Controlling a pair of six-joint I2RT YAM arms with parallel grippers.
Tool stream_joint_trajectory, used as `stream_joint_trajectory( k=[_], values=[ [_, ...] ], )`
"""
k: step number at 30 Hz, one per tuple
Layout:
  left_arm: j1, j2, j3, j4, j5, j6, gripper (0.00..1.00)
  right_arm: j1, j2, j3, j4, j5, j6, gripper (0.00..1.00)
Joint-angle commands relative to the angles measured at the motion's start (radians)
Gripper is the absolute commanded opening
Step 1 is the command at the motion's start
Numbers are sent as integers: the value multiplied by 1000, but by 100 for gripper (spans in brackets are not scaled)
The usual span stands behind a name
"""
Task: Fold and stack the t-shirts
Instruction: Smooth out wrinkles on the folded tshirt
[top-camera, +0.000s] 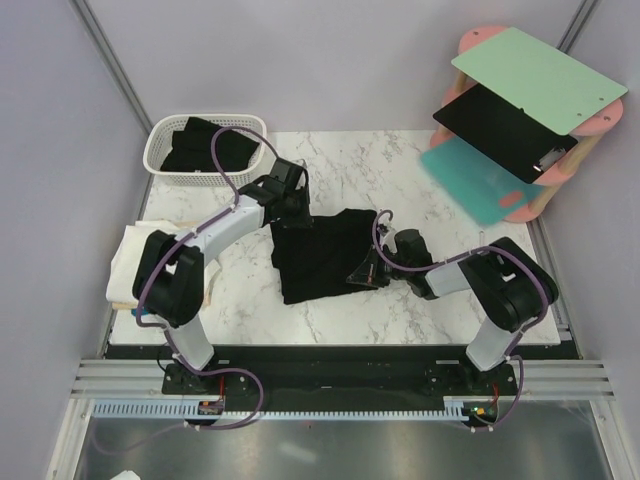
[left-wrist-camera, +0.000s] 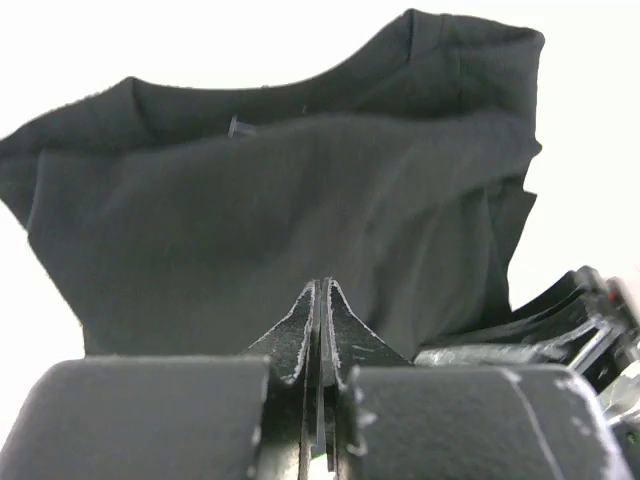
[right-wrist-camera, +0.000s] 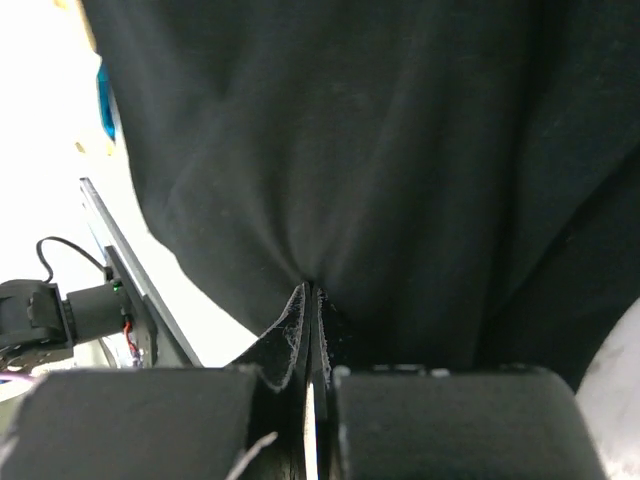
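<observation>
Black t-shirt (top-camera: 318, 262) on marble table (top-camera: 390, 185), pinched by right hand (right-wrist-camera: 310, 300)

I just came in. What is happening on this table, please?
Two robot arms are handling one black t-shirt in the middle of the marble table. The left gripper is shut above it, the right gripper on its right edge. More black cloth lies in the white basket, and a light folded pile sits at the table's left edge.
</observation>
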Motion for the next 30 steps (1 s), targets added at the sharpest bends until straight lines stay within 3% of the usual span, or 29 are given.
stream_joint_trajectory(
  k=[1, 9, 19, 23, 30],
  values=[
    [10, 70, 56, 69, 29, 4, 2, 3, 126, -31, 188, -30, 30, 0],
    [81, 193, 50, 118, 47, -4, 2, 2, 223, -53, 308, -56, 85, 0],
    [144, 322, 141, 143, 41, 2, 2, 3, 195, -45, 188, -21, 42, 0],
    [145, 255, 99, 180, 93, 15, 2, 3, 131, -24, 103, -9, 10, 0],
    [147, 72, -30, 229, 118, 13, 2, 6, -49, 200, -192, 56, -136, 0]
  ],
)
